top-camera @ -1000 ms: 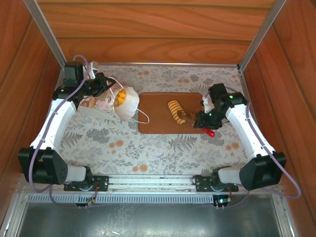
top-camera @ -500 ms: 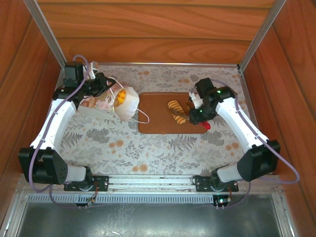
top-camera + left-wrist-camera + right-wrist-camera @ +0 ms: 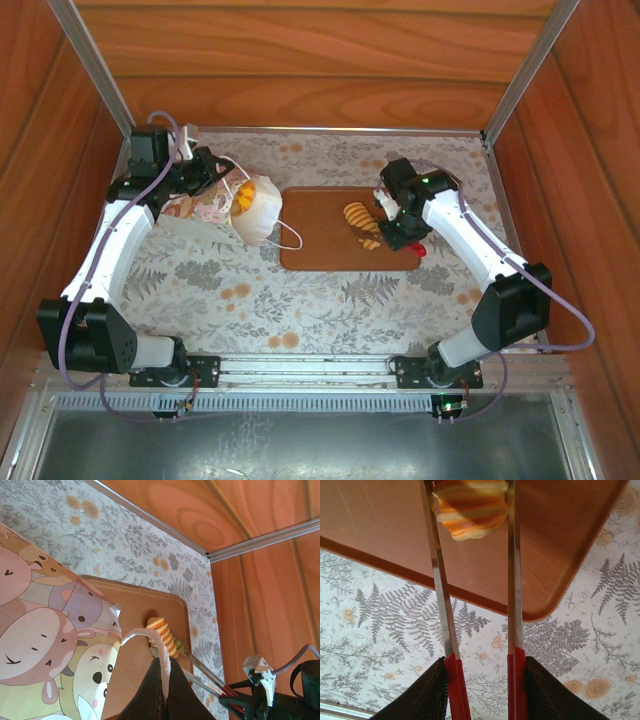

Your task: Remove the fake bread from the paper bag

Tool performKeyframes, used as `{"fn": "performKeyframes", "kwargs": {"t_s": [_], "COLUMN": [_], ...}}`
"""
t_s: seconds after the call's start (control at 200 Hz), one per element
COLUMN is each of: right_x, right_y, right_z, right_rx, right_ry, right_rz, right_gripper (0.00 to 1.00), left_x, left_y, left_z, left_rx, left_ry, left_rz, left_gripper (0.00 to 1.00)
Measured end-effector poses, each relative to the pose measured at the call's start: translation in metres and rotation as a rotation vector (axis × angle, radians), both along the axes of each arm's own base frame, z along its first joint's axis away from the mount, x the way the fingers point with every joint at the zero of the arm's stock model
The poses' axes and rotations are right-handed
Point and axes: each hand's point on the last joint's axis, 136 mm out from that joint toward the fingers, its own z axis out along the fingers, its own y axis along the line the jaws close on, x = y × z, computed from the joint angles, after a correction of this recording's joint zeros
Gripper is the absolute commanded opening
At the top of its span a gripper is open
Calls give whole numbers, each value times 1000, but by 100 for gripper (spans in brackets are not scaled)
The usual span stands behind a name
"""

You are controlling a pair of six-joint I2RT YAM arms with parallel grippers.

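Note:
The paper bag (image 3: 212,208) lies on its side at the left, mouth toward the tray, with fake bread (image 3: 244,196) showing inside. My left gripper (image 3: 165,695) is shut on its white cord handle (image 3: 150,639), beside the bag's cartoon-printed side (image 3: 45,640). My right gripper (image 3: 482,680) is shut on red-handled metal tongs (image 3: 512,590). The tong blades press both sides of a ridged orange-and-cream fake bread (image 3: 470,502) over the brown tray (image 3: 560,540). From above, that loaf (image 3: 356,214) and another small piece (image 3: 370,243) are on the tray, left of the right gripper (image 3: 403,232).
The brown tray (image 3: 310,250) sits mid-table on a floral cloth (image 3: 300,310). Wooden walls with metal corner posts (image 3: 525,70) close in the back and both sides. A loose bag handle loop (image 3: 288,238) lies over the tray's left edge.
My right arm has shifted slightly, turning the tongs at the ridged loaf, and the tongs have narrowed on it. The left arm and bag have stayed still.

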Motion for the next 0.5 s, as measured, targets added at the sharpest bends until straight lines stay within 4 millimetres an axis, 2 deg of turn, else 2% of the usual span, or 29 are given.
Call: {"fn": "performKeyframes", "kwargs": {"t_s": [0.5], "right_x": [16], "right_y": [-43], "right_z": [6], "right_rx": [-20], "right_ry": [-26], "right_rz": [-229], "right_gripper": [42], "left_x": [0], "left_y": [0], "left_z": [0], "left_rx": [-3], "left_ry": [2], "left_rz": [1], "left_gripper": [0]}}
